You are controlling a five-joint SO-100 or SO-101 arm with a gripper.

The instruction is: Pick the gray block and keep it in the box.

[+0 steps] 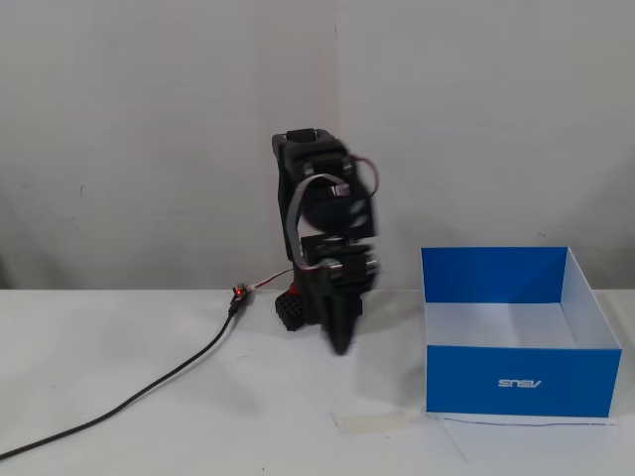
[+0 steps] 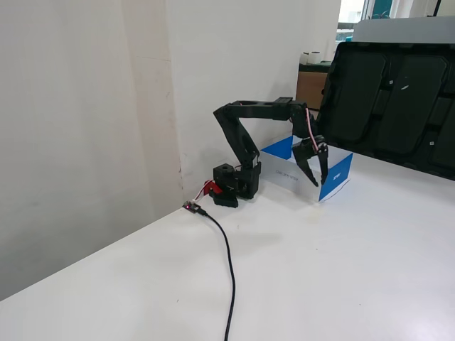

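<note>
The gray block does not show in either fixed view. The box [image 1: 521, 382] stands on the white table at the right, blue outside with a white logo, white and blue inside. What shows of its inside is bare. It also shows in the other fixed view [image 2: 335, 176], behind the arm. My gripper [image 1: 340, 342] hangs pointing down above the table, just left of the box. In the side-on fixed view the gripper [image 2: 320, 182] has its jaws a little apart with nothing between them, in front of the box's near corner.
A black cable [image 1: 149, 392] runs from the arm's base across the table to the front left; it also shows in the other fixed view [image 2: 229, 270]. A strip of tape [image 1: 372, 421] lies by the box's front corner. A large black panel [image 2: 398, 92] stands behind the table.
</note>
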